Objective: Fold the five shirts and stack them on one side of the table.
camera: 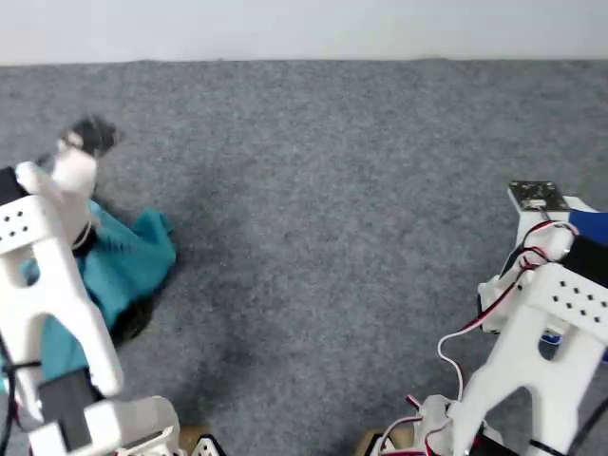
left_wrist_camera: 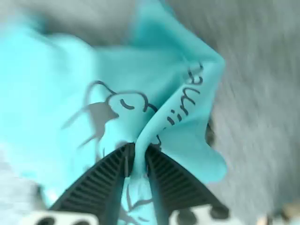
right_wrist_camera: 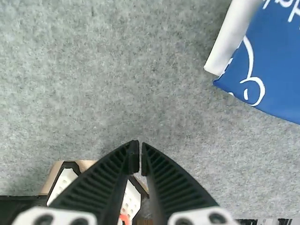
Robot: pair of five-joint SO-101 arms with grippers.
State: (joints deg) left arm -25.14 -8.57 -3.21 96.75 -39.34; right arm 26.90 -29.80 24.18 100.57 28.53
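Teal shirt (camera: 133, 256) of soft cotton, and it is anything but folded: it hangs crumpled from the left claw over the left side of the grey carpeted surface (camera: 332, 190), partly under the white left arm (camera: 57, 285). In the left wrist view the cloth (left_wrist_camera: 154, 70) is bright turquoise, thrown into deep ridges and creases, with a dark line drawing and some dark lettering printed across it. Its long axis in the high view runs on a diagonal, from the near left edge of the surface up toward the middle, and one rounded lobe of fabric points out toward the centre. A dark patch sits under its near edge, and I cannot tell what that is.

Left claw (left_wrist_camera: 136, 150) now: the two black ribbed fingers are pinched together on a raised fold of the teal shirt, cloth bunching up between the tips.

Over on the right, the right claw (right_wrist_camera: 137, 145) hangs above bare grey carpet (right_wrist_camera: 93, 70) with its fingers drawn almost together, only a sliver between the tips, and nothing in them. Just beyond it lies a royal blue shirt with white line print (right_wrist_camera: 272, 70), which sits at the far right edge of the surface (camera: 589, 228) beside the white right arm (camera: 541, 313).
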